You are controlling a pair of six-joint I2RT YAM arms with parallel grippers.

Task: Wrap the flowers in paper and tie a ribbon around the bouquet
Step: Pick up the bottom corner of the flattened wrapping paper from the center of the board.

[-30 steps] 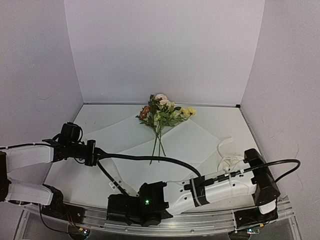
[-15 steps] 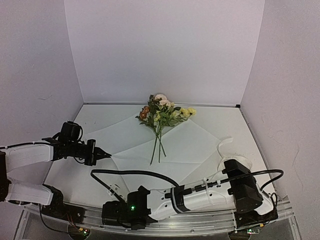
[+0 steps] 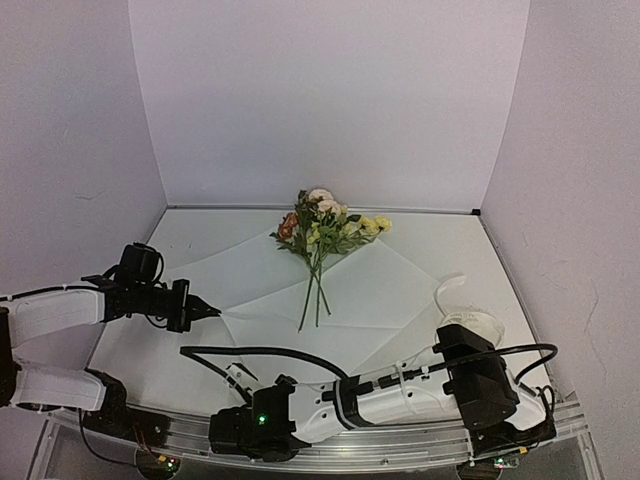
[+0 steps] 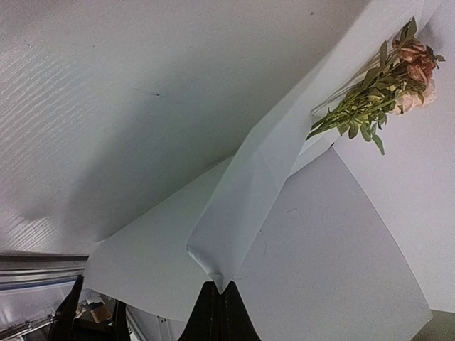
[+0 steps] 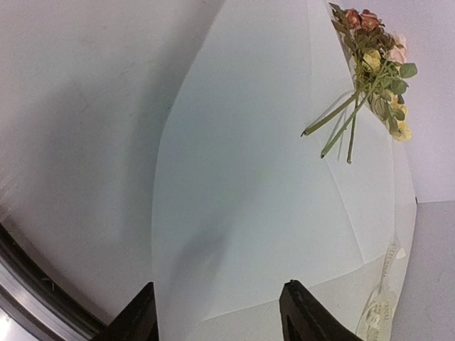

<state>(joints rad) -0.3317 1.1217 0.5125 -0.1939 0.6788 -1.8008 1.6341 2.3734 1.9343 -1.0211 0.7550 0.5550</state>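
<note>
The left gripper (image 4: 219, 293) is clenched on a corner of the paper (image 4: 320, 234), which peaks into a raised fold right at its fingertips. From there the sheet spreads away ahead of the tool, and the flowers (image 4: 377, 99) lie on it well ahead and off to the right, stems pointing back toward the gripper. Only the lifted fold sits between them.

The right gripper (image 5: 219, 288) is released, its two fingers (image 5: 298, 312) apart and straddling the near edge of the paper (image 5: 249, 177); whether they touch the sheet I cannot tell. The flowers (image 5: 370, 64) lie far ahead of it and to the right, blooms furthest away. The ribbon (image 5: 380, 309) rests just off the paper's edge, to the right of the right finger.

In the top view the right arm stretches across the table's (image 3: 200, 235) near edge, and its black cable (image 3: 260, 350) loops over the paper's near part. The ribbon (image 3: 455, 310) curls near that arm's elbow, well apart from the flowers (image 3: 322, 235).

There is one flower bunch, one sheet, one ribbon and two grippers.
</note>
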